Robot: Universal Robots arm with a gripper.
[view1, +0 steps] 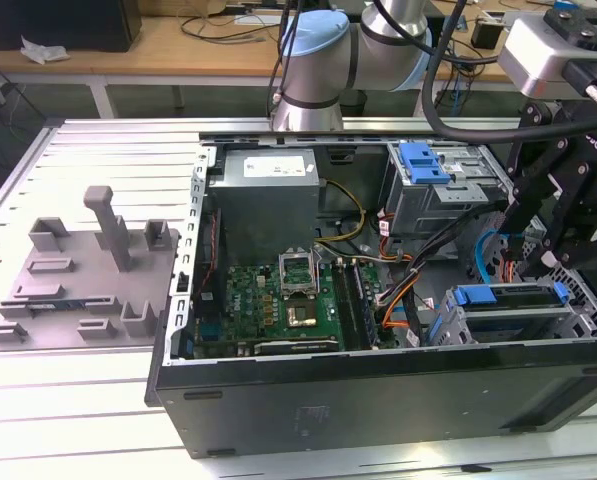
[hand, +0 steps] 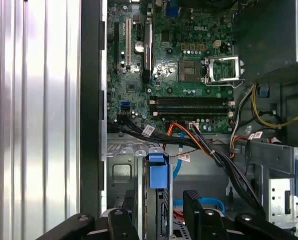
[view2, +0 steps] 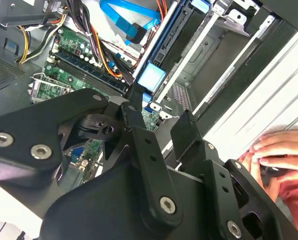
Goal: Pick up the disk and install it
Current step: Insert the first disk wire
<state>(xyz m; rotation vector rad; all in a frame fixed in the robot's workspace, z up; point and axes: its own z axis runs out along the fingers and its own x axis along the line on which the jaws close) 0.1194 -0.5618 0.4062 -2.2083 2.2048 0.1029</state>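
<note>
Two black fingers (hand: 194, 200) of the end effector (hand: 157, 207) stood wide apart, gripping nothing, directly over the blue-railed silver hard-drive disk (hand: 157, 172), which sat in the grey metal drive cage (view1: 498, 328) inside the open black computer case (view1: 378, 395) on the ribbed metal tabletop (view1: 78, 410).

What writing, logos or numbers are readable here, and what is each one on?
Only one logo can be quoted reliably.
Motherboard: white "DELL" logo; tiny component markings, too small.
Cable tags: printed, too small.
Power supply label: blurred.
Black wrist housing: white lettering, tilted and partly cut off.
On the disk: blue carrier end, no print visible.
</note>
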